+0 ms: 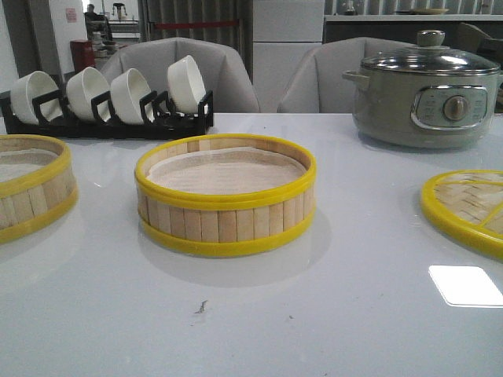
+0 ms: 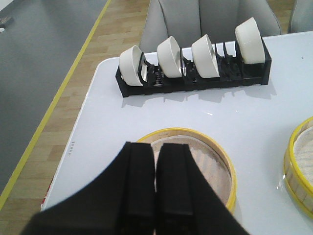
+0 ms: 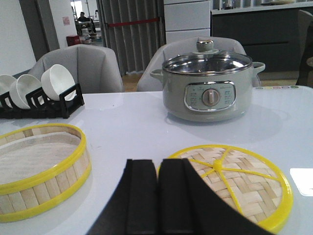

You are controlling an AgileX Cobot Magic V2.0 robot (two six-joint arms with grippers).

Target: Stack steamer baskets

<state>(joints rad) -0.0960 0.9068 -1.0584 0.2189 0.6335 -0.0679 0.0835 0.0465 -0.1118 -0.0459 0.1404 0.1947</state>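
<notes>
1. The left steamer basket (image 1: 31, 188) is cut off at the front view's edge; the woven lid (image 1: 468, 208) is cropped too.
2. The centre steamer basket (image 1: 226, 195) sits upright mid-table, open side up — apart from the other.
3. The left gripper (image 2: 155, 188) hangs above the left basket, fingers pressed together, empty; the right gripper (image 3: 159, 196) — likewise closed — hovers by the lid.

Table (image 1: 259, 322) — baskets (image 1: 225, 196), lid (image 1: 468, 208), pot (image 1: 424, 98), rack (image 1: 110, 122).

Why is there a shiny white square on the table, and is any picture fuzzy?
Front view: the white patch is glare from a light bouncing off the glossy table; the middle steamer basket casts a soft reflection. Right wrist view: same glare at the edge. Left wrist view: the left gripper looks dark and slightly blurred.
</notes>
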